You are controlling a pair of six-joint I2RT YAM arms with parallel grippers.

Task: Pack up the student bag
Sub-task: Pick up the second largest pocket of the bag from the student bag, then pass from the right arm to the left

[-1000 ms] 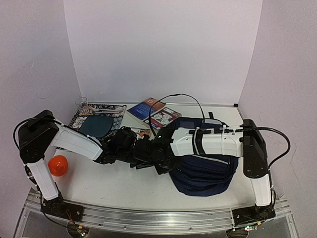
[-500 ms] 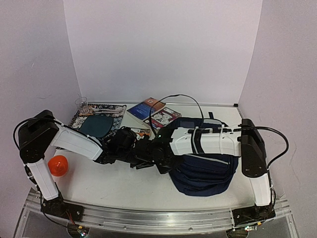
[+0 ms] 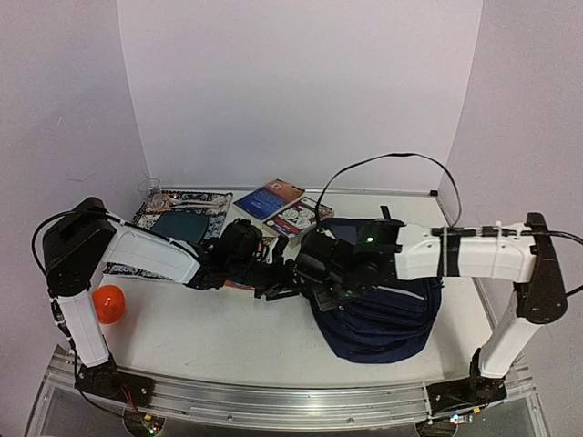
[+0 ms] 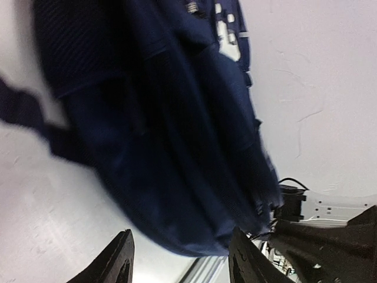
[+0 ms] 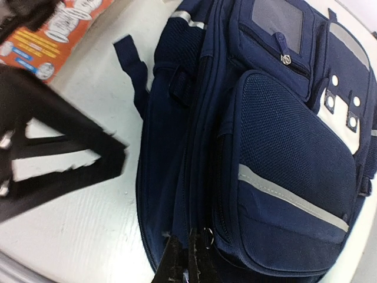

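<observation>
Navy student bag (image 3: 378, 323) flat on white table (image 3: 219, 332) near books (image 3: 271, 198).

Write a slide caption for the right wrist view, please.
Right gripper shut beside the zipper pulls of the navy bag.

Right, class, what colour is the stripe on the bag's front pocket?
Pale grey stripe on the navy student bag; right wrist view shows it best.

The student bag (image 5: 283, 147) below the black right gripper (image 5: 187, 262) is navy blue, with grey-white stripes and white buckle patches. Left of the left gripper (image 4: 179, 250) are a black patterned mat (image 3: 196, 202) with a teal oval (image 3: 178, 228), and an orange ball (image 3: 107, 303).
</observation>
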